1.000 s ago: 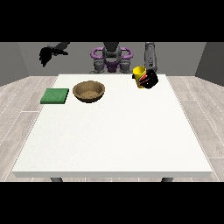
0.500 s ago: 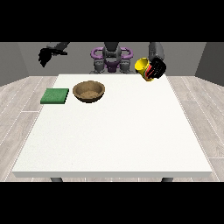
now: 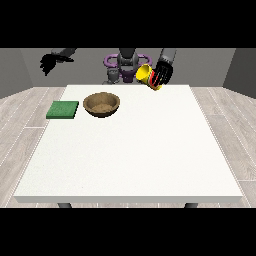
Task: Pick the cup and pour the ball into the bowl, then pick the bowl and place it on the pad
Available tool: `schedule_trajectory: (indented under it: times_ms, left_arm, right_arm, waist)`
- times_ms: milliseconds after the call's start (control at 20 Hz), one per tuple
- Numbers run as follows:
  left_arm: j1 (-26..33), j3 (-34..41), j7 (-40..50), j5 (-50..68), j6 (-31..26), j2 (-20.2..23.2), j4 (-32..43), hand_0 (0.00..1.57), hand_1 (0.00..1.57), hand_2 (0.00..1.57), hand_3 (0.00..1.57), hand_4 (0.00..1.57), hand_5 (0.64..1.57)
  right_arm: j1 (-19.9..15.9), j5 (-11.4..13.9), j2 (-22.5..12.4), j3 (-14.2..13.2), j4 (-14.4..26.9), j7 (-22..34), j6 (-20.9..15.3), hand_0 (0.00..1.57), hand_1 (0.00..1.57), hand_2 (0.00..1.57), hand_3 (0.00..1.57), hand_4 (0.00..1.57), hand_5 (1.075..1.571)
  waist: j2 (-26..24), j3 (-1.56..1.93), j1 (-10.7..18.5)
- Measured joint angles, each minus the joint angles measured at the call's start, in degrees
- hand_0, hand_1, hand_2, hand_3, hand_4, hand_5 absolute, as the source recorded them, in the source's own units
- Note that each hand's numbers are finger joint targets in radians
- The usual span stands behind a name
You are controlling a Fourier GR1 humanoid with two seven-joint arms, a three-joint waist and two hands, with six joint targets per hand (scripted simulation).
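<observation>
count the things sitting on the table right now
2. The bowl is at the table's far left part, and the green pad lies just left of it. The yellow cup is off the table, held in the hand at the view's right.

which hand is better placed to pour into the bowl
Left, likely: the hand at the view's right already holds the cup, tilted above the table, near the bowl. The other hand hangs off to the side.
</observation>
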Motion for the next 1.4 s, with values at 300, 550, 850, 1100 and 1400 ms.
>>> schedule_trajectory:
  times_ms: [300, 550, 850, 1100, 1400]
  left_arm:
    - [-5.42, -8.7, 10.36, -13.33, -2.58, -2.26, 1.65, 1.51, 1.51, 1.57, 1.57, 1.41, 1.378]
    - [-8.3, -17.18, 15.38, -23.86, -7.18, -6.03, 3.27, 1.5, 1.5, 1.57, 1.57, 1.57, 1.056]
    - [-12.31, -27.46, 19.66, -36.2, -14.99, -9.96, 6.42, 1.52, 1.52, 1.57, 1.57, 1.5, 1.232]
    - [-13.3, -34.17, 20.43, -44.23, -20.7, -11.54, 8.13, 1.45, 1.45, 1.57, 1.57, 1.53, 1.143]
    - [-13.28, -35.92, 18.27, -49.36, -24.81, -12.42, 6.75, 1.45, 1.45, 1.57, 1.57, 1.53, 1.135]
  right_arm:
    - [0.17, 0.66, 0.58, 0.61, 2.07, -0.05, 0.11, 0.0, 0.0, 0.0, 0.0, 0.0, 1.571]
    - [-0.42, 0.62, -0.18, 0.22, 3.56, -1.12, 1.02, 0.0, 0.0, 0.0, 0.0, 0.0, 1.571]
    - [-2.53, 0.03, -0.52, 0.29, 5.07, -0.8, 2.2, 0.0, 0.0, 0.0, 0.0, 0.0, 1.571]
    - [-2.92, 0.33, -0.74, 0.18, 5.89, -0.87, 1.86, 0.0, 0.0, 0.0, 0.0, 0.0, 1.571]
    - [-2.41, 0.29, -0.88, 0.03, 6.35, 0.31, 1.33, 0.0, 0.0, 0.0, 0.0, 0.0, 1.568]
  waist:
    - [-2.83, 0.04, -0.42]
    - [-3.28, 0.06, -1.06]
    - [-2.17, 0.07, -1.92]
    - [-2.8, 0.02, -1.05]
    - [-3.68, -0.04, 0.34]
